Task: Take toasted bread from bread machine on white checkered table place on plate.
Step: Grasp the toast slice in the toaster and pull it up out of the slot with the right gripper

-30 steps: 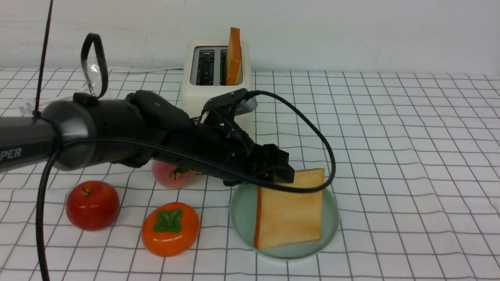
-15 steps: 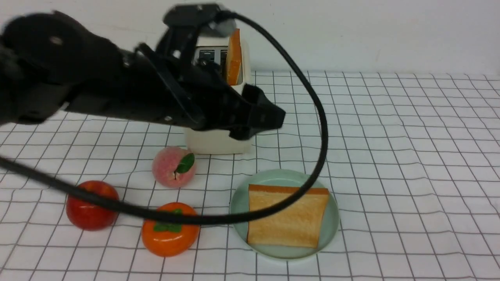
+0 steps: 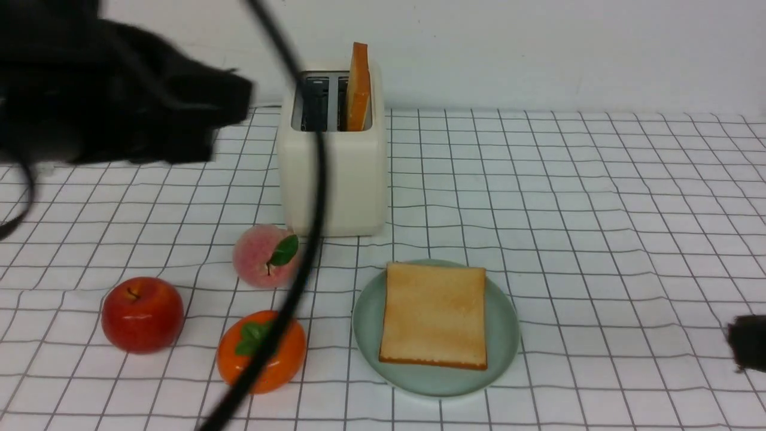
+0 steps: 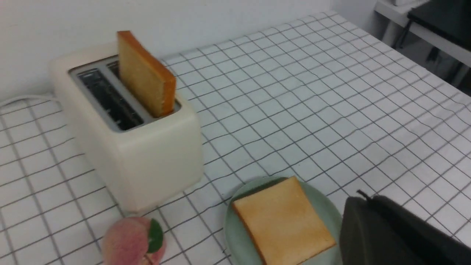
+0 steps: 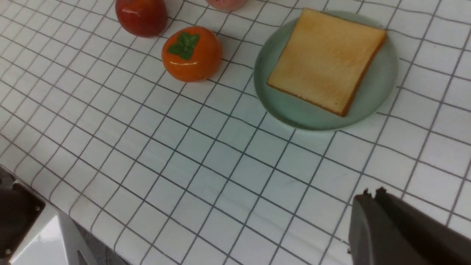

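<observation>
The cream-white bread machine (image 3: 353,179) stands at the back middle of the white checkered table (image 3: 598,209). One slice of toasted bread (image 3: 359,87) stands upright in its right slot; the left slot is bare. It also shows in the left wrist view (image 4: 145,73). A second slice (image 3: 434,315) lies flat on the mint-green plate (image 3: 502,335) in front of the machine. My left gripper (image 3: 230,114), blurred, is high at the left and empty; in its wrist view (image 4: 362,197) the jaws are together. My right gripper (image 5: 371,193) is shut and empty, low at the right edge (image 3: 748,342).
A pink peach (image 3: 266,256), a red apple (image 3: 142,314) and an orange persimmon (image 3: 261,350) lie left of the plate. My left arm's black cable (image 3: 299,281) hangs across the toaster and fruit. The table's near edge (image 5: 55,209) shows in the right wrist view.
My left gripper closed, rose and swung back to the upper left. The slice fell flat onto the plate. My right gripper's tip came into view at the right edge.
</observation>
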`<action>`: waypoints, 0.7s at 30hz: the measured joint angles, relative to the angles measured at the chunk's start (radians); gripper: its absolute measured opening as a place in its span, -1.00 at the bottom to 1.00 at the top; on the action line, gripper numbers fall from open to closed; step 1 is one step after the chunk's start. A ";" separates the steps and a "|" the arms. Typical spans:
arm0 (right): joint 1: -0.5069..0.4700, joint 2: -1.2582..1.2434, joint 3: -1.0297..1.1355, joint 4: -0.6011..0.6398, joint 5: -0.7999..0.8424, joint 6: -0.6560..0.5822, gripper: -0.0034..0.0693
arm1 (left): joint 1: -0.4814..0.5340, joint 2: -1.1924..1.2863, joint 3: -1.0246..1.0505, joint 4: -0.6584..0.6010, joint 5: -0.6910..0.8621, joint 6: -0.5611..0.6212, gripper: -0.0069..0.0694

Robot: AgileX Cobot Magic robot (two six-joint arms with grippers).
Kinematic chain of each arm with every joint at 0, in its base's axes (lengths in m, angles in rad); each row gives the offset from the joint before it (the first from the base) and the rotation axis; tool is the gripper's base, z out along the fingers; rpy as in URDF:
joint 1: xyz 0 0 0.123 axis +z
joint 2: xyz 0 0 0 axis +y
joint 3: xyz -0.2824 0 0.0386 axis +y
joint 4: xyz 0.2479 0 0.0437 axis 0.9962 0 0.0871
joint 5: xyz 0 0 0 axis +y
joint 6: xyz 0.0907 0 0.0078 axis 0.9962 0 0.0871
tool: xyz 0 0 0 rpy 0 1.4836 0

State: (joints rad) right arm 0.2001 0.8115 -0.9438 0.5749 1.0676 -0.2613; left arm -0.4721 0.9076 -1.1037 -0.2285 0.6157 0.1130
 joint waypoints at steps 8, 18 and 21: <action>0.082 0.270 -0.092 0.125 -0.049 -0.106 -0.89 | 0.000 -0.348 0.254 0.176 -0.012 -0.230 -0.85; 0.386 0.702 -0.542 -0.217 -0.253 0.124 -0.87 | 0.000 -0.647 0.481 0.242 -0.018 -0.386 -0.85; 0.402 0.846 -0.696 -0.342 -0.302 0.229 -0.82 | 0.000 -0.681 0.509 0.250 -0.018 -0.392 -0.85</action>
State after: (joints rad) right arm 0.6024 1.6579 -1.6400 0.2330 0.7659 -0.0324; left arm -0.4721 0.2266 -0.5943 0.0214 0.5974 -0.2788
